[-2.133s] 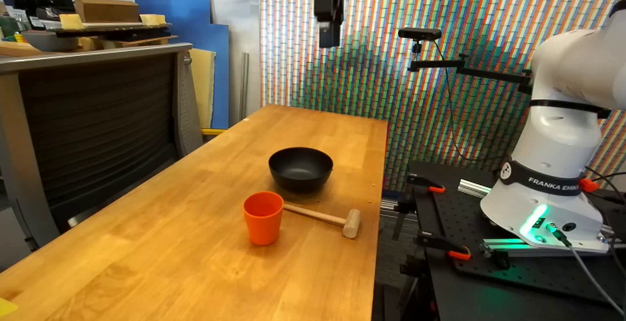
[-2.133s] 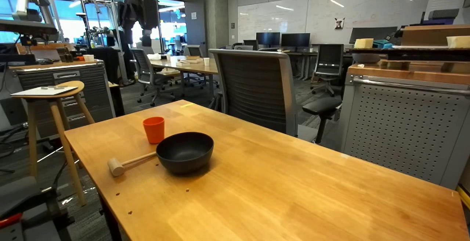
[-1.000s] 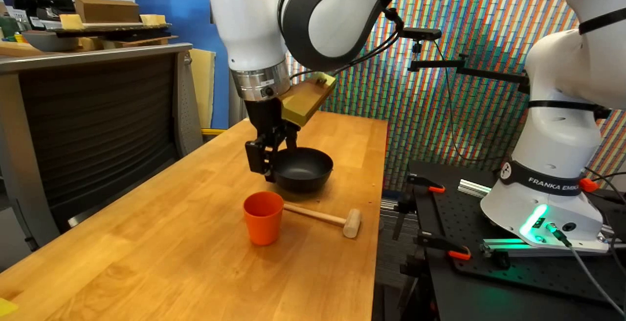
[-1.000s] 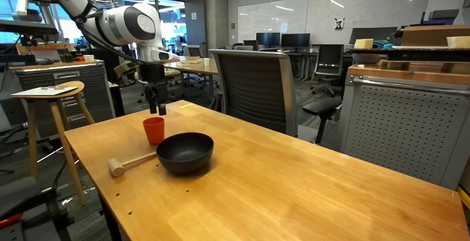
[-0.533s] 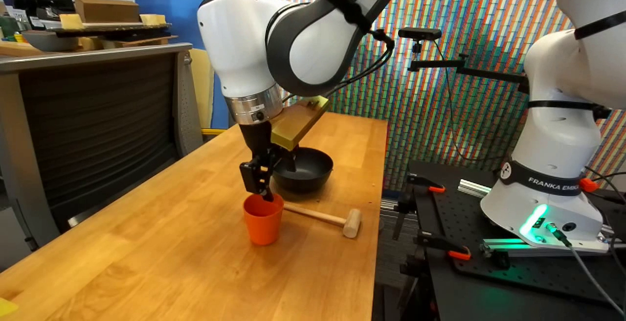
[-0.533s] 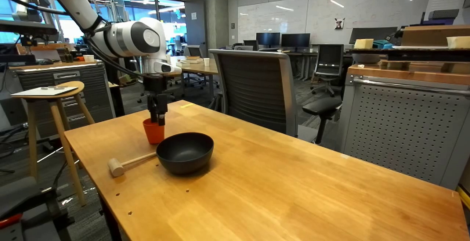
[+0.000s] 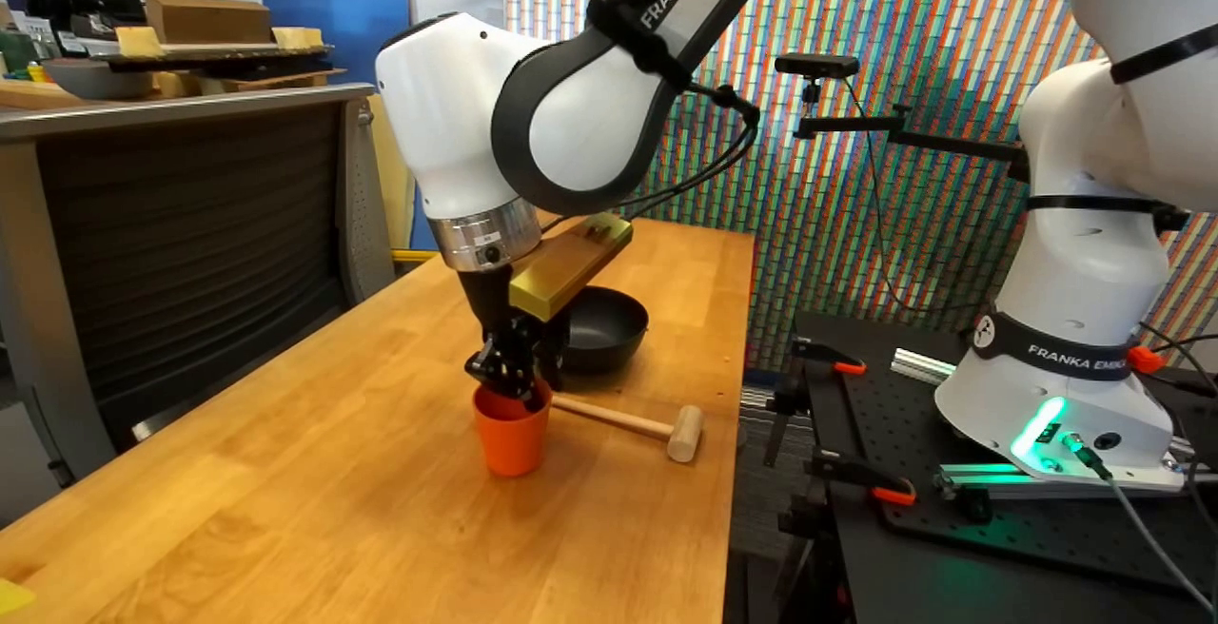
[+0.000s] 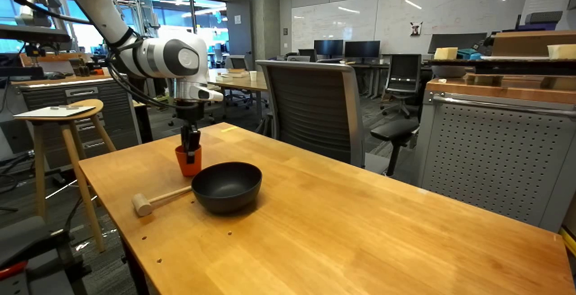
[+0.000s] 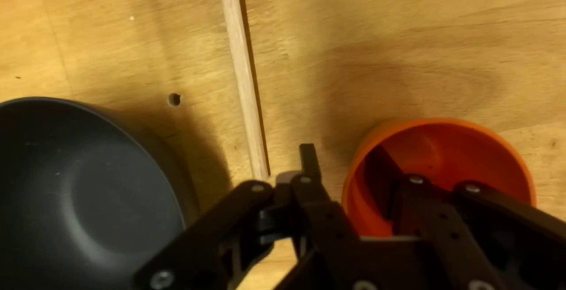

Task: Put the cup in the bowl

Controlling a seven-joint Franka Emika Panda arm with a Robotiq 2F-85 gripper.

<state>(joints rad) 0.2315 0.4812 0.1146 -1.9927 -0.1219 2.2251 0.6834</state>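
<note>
Windows (image 8: 174,21) glow overexposed; the whiteboard (image 8: 396,21) shows streaked glare; the bowl (image 9: 115,201) casts a soft shadow.

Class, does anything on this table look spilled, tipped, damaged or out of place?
Nothing looks spilled or visibly damaged; the orange-red plastic cup and round black bowl stand upright. Perhaps odd: a light wooden mallet lies with its handle reaching between them, though the task doesn't call for it.

- A light wooden mallet (image 7: 623,419) lies on the counter (image 8: 337,223).
- A yellow strip (image 8: 229,128) sits on the counter.
- A chair (image 8: 315,110) stands beside the counter.
- A wooden stool (image 8: 91,105) stands near the counter.
- A whiteboard (image 8: 468,11) hangs well beyond the counter.
</note>
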